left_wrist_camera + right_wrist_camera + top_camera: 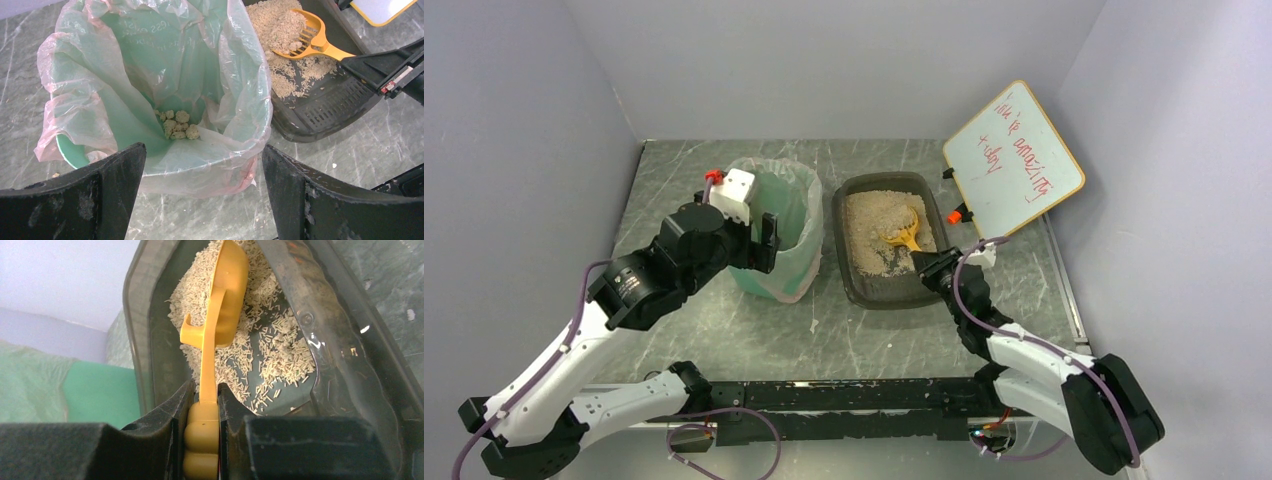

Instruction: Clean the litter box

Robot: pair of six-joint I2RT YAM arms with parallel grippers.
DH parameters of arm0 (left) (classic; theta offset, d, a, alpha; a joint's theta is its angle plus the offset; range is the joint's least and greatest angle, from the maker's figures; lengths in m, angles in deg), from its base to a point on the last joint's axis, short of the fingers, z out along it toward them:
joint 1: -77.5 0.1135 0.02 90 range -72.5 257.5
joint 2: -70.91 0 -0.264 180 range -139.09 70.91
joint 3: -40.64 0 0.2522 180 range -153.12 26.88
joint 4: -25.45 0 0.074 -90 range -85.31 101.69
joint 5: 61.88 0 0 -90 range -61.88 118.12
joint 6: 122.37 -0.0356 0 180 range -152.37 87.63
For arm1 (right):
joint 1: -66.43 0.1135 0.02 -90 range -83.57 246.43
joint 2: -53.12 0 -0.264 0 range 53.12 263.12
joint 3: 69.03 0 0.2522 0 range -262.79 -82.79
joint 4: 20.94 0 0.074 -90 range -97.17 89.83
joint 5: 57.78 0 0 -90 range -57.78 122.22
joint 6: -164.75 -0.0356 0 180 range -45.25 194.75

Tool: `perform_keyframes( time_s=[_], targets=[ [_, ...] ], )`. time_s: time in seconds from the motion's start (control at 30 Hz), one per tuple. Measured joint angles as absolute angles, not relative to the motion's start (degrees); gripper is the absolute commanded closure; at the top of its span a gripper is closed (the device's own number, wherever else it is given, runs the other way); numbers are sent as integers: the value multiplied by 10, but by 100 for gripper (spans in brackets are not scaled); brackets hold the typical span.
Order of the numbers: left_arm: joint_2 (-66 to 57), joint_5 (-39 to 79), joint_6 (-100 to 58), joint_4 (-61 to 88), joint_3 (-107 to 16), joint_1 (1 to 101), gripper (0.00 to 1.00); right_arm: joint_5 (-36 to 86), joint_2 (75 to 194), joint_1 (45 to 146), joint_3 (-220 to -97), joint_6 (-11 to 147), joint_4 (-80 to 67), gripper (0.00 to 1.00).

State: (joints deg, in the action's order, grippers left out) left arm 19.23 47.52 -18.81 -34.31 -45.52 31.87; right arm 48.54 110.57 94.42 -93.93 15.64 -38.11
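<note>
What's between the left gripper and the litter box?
The lined green bin sits between left gripper and litter box; top external view shows it.

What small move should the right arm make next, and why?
Probably lift the yellow slotted plastic scoop slightly to sift it: the right gripper is shut on its handle, and its head lies in the beige litter of the dark grey plastic litter box.

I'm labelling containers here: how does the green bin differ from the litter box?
The bin is green, tall and lined with a clear bag; the litter box is dark grey, shallow and unlined. The bin holds a few clumps at its bottom; the litter box holds loose beige litter and a yellow scoop. Both are open-topped and stand side by side on the table.
</note>
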Motion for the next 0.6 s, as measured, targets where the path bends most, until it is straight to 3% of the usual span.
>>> perform_keyframes(
  time_s=[0.6],
  targets=[
    [170,494,-164,-354,-502,319,8,363,1005,870,-838,88,-481,100]
  ],
)
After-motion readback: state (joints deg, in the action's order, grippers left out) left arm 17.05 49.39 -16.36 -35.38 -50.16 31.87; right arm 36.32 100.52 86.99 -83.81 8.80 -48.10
